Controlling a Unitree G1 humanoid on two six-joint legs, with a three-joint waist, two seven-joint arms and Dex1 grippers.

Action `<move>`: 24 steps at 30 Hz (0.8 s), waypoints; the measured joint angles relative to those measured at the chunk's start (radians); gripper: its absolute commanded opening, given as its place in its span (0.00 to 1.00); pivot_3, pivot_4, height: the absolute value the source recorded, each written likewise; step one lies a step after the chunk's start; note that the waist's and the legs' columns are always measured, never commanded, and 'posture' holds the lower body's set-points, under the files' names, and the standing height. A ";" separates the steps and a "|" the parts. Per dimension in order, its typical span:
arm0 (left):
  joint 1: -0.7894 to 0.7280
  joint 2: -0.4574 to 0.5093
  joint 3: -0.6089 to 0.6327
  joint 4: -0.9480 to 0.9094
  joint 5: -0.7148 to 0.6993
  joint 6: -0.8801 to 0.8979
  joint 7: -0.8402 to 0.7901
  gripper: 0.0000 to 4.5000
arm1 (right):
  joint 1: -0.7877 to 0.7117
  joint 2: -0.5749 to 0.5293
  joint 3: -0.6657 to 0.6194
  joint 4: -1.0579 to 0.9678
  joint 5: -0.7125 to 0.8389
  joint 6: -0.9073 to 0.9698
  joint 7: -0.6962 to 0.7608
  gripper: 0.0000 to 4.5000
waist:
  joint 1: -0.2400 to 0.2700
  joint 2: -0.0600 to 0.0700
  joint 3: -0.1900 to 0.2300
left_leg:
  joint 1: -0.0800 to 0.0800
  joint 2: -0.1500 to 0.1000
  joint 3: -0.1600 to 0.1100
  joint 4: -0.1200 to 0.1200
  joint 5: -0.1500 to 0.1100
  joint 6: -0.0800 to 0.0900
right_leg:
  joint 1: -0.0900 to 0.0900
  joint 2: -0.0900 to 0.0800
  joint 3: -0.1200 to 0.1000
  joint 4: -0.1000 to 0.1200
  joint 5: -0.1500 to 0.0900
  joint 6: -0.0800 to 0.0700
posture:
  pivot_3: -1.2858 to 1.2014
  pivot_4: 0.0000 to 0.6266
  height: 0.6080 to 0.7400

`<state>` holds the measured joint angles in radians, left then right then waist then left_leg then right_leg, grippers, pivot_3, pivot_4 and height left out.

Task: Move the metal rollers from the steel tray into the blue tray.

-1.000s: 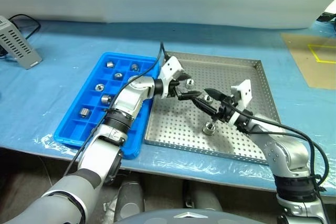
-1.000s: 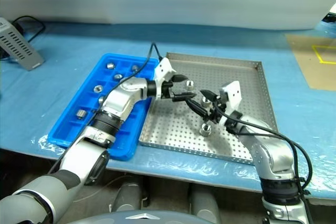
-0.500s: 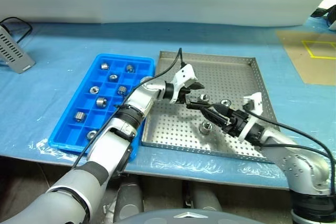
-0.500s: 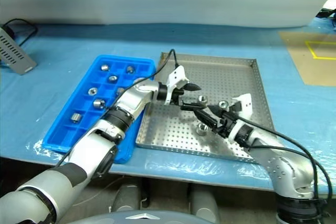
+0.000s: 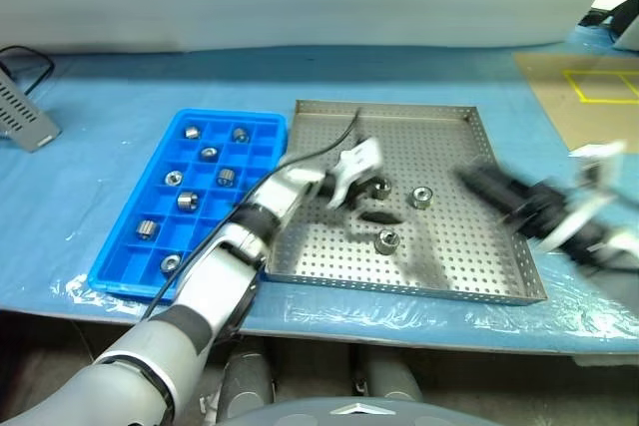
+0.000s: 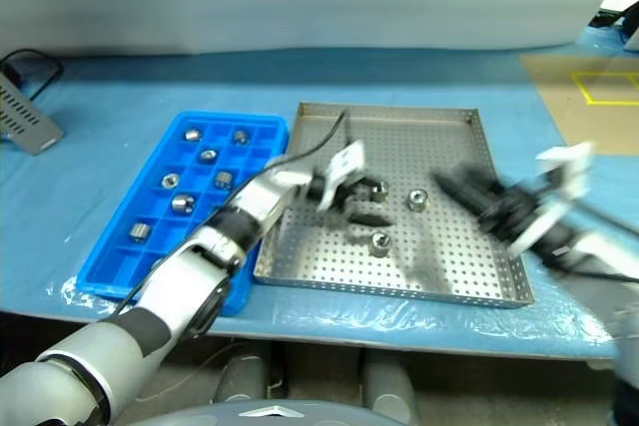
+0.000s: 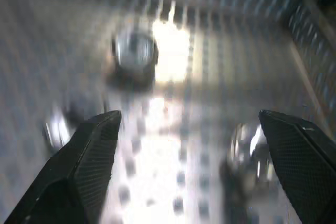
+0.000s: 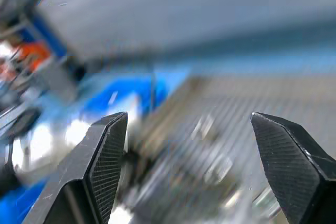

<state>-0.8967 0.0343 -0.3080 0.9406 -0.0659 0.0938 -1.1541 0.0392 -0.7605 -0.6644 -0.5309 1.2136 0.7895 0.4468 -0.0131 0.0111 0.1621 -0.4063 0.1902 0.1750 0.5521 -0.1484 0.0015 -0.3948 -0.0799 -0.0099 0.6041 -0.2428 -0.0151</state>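
Four metal rollers lie on the steel tray [image 5: 449, 251]: one [image 5: 380, 188] by my left gripper, one hidden behind it, one [image 5: 422, 196] to its right, one [image 5: 387, 240] nearer the front. The blue tray [image 5: 230, 115] to the left holds several more rollers, such as one [image 5: 187, 200]. My left gripper [image 5: 361, 203] hangs low over the steel tray's middle, open and empty. The left wrist view has a roller [image 7: 135, 51] ahead of its fingers and another [image 7: 249, 145] beside one finger. My right gripper [image 5: 477, 183] hovers open and empty over the tray's right side, blurred by motion.
A blue sheet [image 5: 100, 87] covers the table. A grey box [image 5: 22, 122] with a black cable sits at the far left. A tan board [image 5: 579, 97] with yellow tape lies at the back right. The table's front edge runs just below both trays.
My left gripper has sunk toward the tray floor beside the rollers. My right arm has swung up and out to the right, away from them. The camera view has also shifted.
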 measured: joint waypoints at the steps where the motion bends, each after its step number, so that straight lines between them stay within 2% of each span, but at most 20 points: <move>1: -0.014 -0.004 -0.004 0.002 0.011 0.006 0.000 0.99 | 0.009 -0.015 0.016 -0.009 -0.022 -0.004 0.022 0.87 | 0.000 -0.007 -0.001 | 0.000 0.002 0.000 -0.001 0.001 -0.001 | 0.001 0.001 -0.003 -0.001 0.000 0.000 | 0.32 0.24 1.00; 5: -0.007 -0.017 -0.001 -0.007 0.027 0.007 0.007 0.99 | 0.019 -0.079 0.101 -0.014 -0.120 -0.018 0.126 0.87 | 0.000 -0.007 -0.001 | 0.000 -0.003 0.000 0.000 -0.002 0.003 | 0.003 -0.008 -0.002 -0.002 0.000 0.000 | 0.35 0.24 1.00; 11: 0.017 -0.012 0.023 -0.057 0.023 0.057 0.013 0.99 | -0.147 -0.102 0.118 0.082 -0.126 -0.028 0.150 0.87 | 0.002 -0.007 -0.001 | -0.001 -0.004 0.001 0.004 -0.004 0.009 | 0.003 -0.010 -0.001 -0.002 0.000 0.000 | 0.37 0.24 1.00; 15: 0.045 0.008 0.028 -0.118 0.023 0.079 0.028 0.99 | -0.214 -0.061 0.213 0.140 -0.184 -0.035 0.147 0.87 | 0.001 -0.007 -0.001 | -0.002 -0.003 0.001 0.003 -0.003 0.011 | 0.002 -0.010 -0.002 -0.002 0.000 0.000 | 0.38 0.24 1.00; 19: 0.075 0.014 0.038 -0.191 0.009 0.126 0.029 0.99 | -0.293 -0.007 0.236 0.189 -0.178 -0.037 0.130 0.87 | 0.002 -0.006 -0.001 | -0.005 -0.003 0.001 0.004 -0.002 0.011 | -0.003 -0.010 -0.001 0.000 0.000 0.000 | 0.39 0.24 1.00; 24: 0.070 0.039 0.146 -0.370 -0.125 0.276 0.028 0.99 | -0.294 0.017 0.267 0.187 -0.174 -0.035 0.148 0.87 | 0.011 -0.006 0.000 | -0.007 -0.003 0.002 0.004 -0.002 0.011 | -0.004 -0.010 -0.001 0.000 0.000 0.000 | 0.40 0.24 1.00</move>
<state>-0.8268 0.0730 -0.1618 0.5705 -0.1907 0.3699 -1.1262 -0.2549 -0.7438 -0.3970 -0.3434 1.0395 0.7543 0.5944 -0.0023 0.0050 0.1621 -0.4131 0.1870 0.1765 0.5560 -0.1506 0.0124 -0.3987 -0.0898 -0.0113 0.6045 -0.2429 -0.0153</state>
